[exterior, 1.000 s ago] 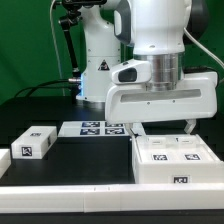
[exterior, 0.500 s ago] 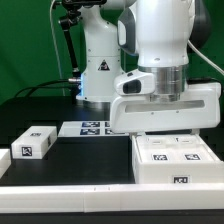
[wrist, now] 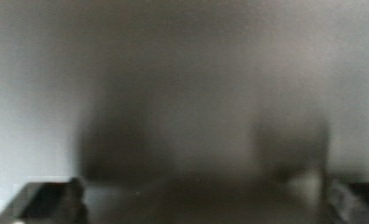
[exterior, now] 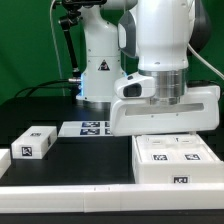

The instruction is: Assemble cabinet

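So the wrist view was basically a grey blur, but you could make out the gripper with its two dark fingers sitting way out at opposite edges of the picture and nothing between them. I'd call it spread wide and holding nothing. What was under it I couldn't tell, too smeary. In the exterior view the fat white hand body hung low, covering the end of the marker board on the exterior view's right, and the fingertips themselves didn't show there. The cabinet, a chunky white box with square tags on its top and one on its front face, sat on the black table, towards the exterior view's right of the marker board and closer to the camera, just in front of the hand. A loose tagged white block lay off the marker board's other end, towards the exterior view's left and a bit nearer the camera. The white robot base with the triangle sticker stood just behind the marker board.
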`<state>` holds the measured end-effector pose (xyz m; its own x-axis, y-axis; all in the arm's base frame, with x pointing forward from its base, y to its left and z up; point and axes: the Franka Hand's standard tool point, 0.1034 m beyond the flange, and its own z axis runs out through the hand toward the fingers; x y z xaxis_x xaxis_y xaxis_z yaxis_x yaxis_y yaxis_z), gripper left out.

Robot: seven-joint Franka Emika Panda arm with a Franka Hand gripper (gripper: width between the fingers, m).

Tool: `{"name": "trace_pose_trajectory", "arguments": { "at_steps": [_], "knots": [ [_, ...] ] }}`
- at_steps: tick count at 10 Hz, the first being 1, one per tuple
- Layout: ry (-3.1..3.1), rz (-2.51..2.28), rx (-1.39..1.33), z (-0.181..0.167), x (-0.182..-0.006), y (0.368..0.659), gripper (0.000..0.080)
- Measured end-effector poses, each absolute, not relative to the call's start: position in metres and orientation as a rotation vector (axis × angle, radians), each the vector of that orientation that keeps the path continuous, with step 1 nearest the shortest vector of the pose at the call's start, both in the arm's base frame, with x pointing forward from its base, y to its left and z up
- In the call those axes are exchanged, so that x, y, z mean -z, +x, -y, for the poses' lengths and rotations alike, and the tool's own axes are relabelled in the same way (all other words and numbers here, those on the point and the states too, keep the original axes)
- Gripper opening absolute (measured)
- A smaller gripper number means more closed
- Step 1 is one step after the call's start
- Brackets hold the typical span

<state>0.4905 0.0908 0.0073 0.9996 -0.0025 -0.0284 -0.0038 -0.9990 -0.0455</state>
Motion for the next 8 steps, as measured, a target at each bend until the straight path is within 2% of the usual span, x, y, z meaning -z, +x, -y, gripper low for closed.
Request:
{"name": "trace_pose_trajectory", "arguments": {
  "at_steps": [1,2,3,4,8],
  "knots": [
    [-3.097,0.011,-0.043,-0.0882,-0.0073,0.4909,0.0558],
    [-3.097,0.025,-0.041,-0.0869,-0.0075,0.4917,0.0558],
    [-3.097,0.042,-0.039,-0.0859,-0.0078,0.4925,0.0338],
    [-3.096,0.048,-0.039,-0.0862,-0.0078,0.4924,0.0202],
    [-3.096,0.053,-0.039,-0.0864,-0.0077,0.4923,0.0200]
  ]
}}
